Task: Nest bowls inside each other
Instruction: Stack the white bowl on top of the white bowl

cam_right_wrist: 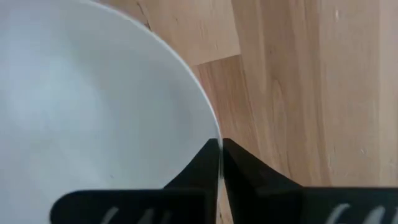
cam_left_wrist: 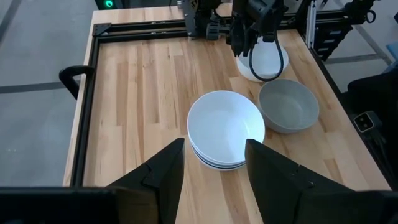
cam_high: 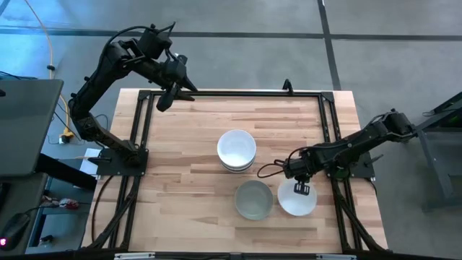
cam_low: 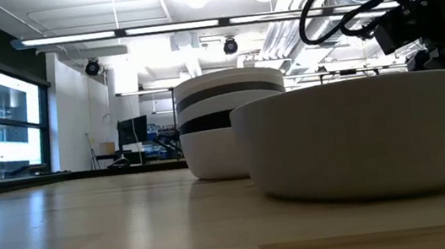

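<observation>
A stack of bowls (cam_high: 236, 149) stands mid-table with a white one on top; in the low view the stack (cam_low: 231, 123) shows dark bands between white ones. A grey bowl (cam_high: 254, 199) rests on its base nearer the front edge. Right of it a single white bowl (cam_high: 292, 204) stands on the table, and my right gripper (cam_high: 302, 189) is shut on it from above. My left gripper (cam_high: 177, 92) hangs open, high over the table's far left corner, its fingers (cam_left_wrist: 168, 168) apart and nothing between them. My right gripper (cam_right_wrist: 220, 144) pinches the white bowl's rim (cam_right_wrist: 213, 124) between its two fingers, one finger inside the bowl and one outside. The fingers point straight down at the rim. The bowl stands upright with its base on the table.
Black metal frame rails (cam_high: 238, 92) run along the far edge and both sides of the wooden table (cam_high: 180, 180). Bare wood lies left of the bowls. The grey bowl (cam_left_wrist: 288, 106) stands close beside the held white bowl (cam_left_wrist: 264, 59).
</observation>
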{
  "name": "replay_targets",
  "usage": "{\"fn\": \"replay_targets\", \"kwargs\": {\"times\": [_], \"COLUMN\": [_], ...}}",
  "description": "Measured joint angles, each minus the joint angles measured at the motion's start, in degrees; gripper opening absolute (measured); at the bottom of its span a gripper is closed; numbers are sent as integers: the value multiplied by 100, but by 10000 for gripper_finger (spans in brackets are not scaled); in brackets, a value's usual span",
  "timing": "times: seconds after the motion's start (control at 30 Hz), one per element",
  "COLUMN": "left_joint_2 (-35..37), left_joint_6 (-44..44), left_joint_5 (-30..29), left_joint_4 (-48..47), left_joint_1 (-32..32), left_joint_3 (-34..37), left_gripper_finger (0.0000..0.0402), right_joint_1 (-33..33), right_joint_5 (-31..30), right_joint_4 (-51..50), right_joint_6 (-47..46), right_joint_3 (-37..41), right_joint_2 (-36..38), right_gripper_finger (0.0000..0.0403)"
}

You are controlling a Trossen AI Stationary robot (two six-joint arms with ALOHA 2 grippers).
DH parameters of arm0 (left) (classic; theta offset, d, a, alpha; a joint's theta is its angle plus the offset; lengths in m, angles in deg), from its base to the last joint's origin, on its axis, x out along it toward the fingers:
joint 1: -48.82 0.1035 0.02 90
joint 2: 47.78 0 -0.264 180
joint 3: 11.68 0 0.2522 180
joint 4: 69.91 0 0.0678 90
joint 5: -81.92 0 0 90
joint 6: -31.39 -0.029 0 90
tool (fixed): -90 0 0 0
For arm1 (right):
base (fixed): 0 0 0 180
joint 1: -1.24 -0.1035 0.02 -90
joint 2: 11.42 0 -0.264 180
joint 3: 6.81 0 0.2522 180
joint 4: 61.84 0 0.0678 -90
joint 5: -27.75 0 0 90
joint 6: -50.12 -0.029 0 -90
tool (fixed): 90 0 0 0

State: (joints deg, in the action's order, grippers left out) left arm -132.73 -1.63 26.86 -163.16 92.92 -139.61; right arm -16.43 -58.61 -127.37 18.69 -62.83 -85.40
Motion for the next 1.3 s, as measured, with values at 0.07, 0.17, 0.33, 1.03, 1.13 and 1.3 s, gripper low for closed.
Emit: {"fn": "replay_targets", "kwargs": {"times": [0.07,0.17,0.33,1.03,1.13,1.3], "left_joint_2": [0,0,0,0,4,0], "left_joint_6": [3,0,-15,-15,-33,-81], "left_joint_5": [0,-2,-2,-8,-16,-94], "left_joint_4": [0,0,1,-9,-13,-22], "left_joint_1": [1,2,2,1,1,104], "left_joint_3": [0,0,0,0,92,441], "left_gripper_finger": [158,158,159,158,159,159], "right_joint_1": [0,2,2,442,660,1094], "right_joint_5": [44,149,360,123,-13,-163], "right_joint_4": [6,2,-1,-1665,-1944,-2339], "right_joint_6": [64,84,84,495,657,1057], "right_joint_3": [0,0,0,-2142,-2610,-3242], "right_joint_2": [0,0,15,13,14,-68], "right_gripper_finger": [3,3,1,0,0,0]}}
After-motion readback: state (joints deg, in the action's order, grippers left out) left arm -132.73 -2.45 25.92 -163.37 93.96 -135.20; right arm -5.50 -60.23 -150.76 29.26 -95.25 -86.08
